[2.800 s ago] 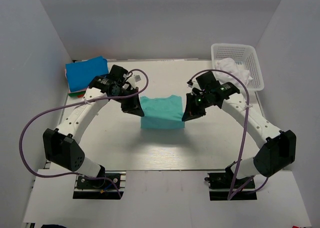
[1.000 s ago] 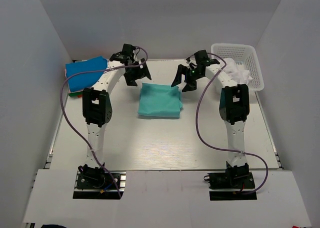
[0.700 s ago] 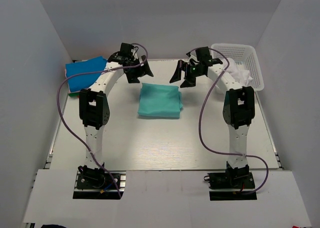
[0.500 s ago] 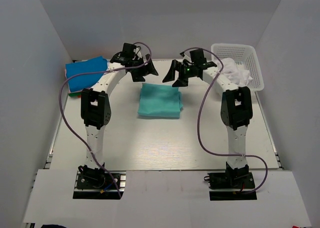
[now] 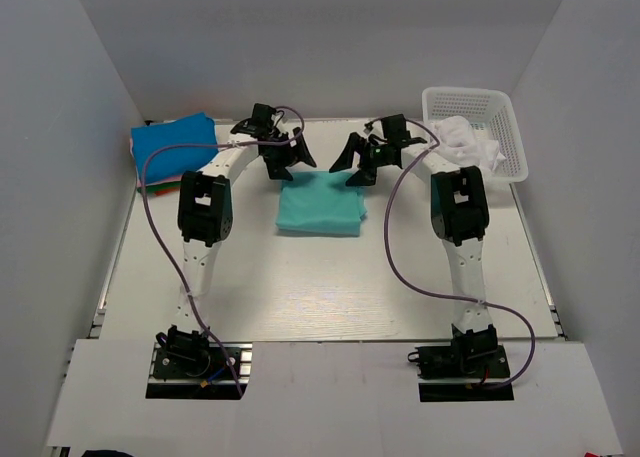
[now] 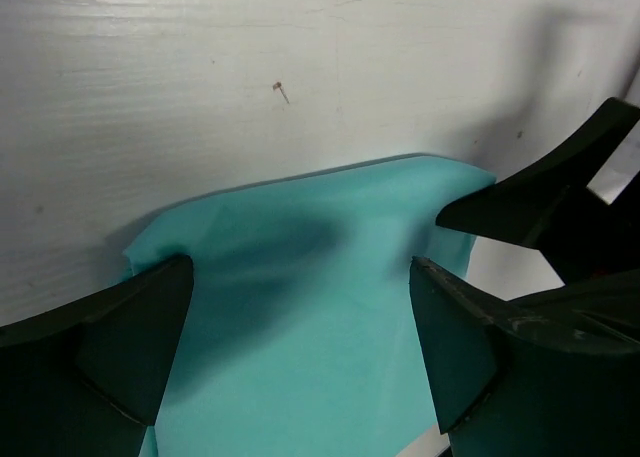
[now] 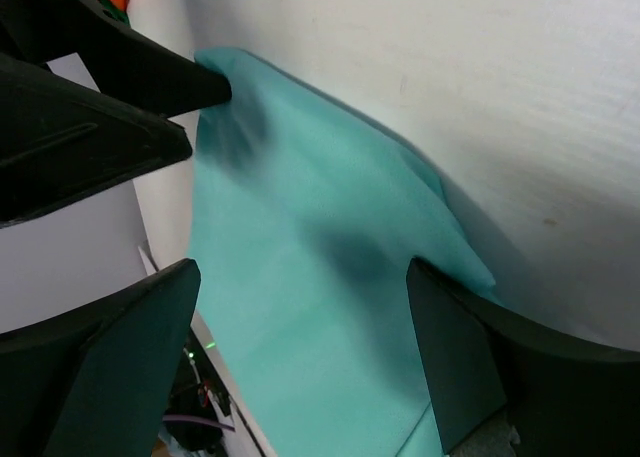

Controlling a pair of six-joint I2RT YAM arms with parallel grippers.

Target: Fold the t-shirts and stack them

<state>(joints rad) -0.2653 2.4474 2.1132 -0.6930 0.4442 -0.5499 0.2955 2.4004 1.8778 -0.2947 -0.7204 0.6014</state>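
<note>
Teal t-shirt (image 5: 320, 202) is where you're at in the top view: it lies folded into a neat rectangle mid-table, a bit above the centre of the frame. Your left gripper (image 5: 290, 157) and right gripper (image 5: 355, 162) hover at its far edge, both spread wide and holding nothing. A blue t-shirt (image 5: 172, 147) tops the folded pile in the upper left corner, with other colours peeking out underneath. Upper right, the basket (image 5: 478, 112) has a crumpled white t-shirt (image 5: 468, 142) in it, so I'd say you're past halfway, not finished.

Left wrist view: the left gripper (image 6: 300, 267) straddles the shirt's far edge, jaws wide apart, teal cloth (image 6: 320, 317) flat between them.

Right wrist view: same deal, right gripper (image 7: 300, 272) wide over the teal fabric (image 7: 330, 207), nothing pinched.

My read: the teal one needs moving onto the pile, then the white one needs folding.
</note>
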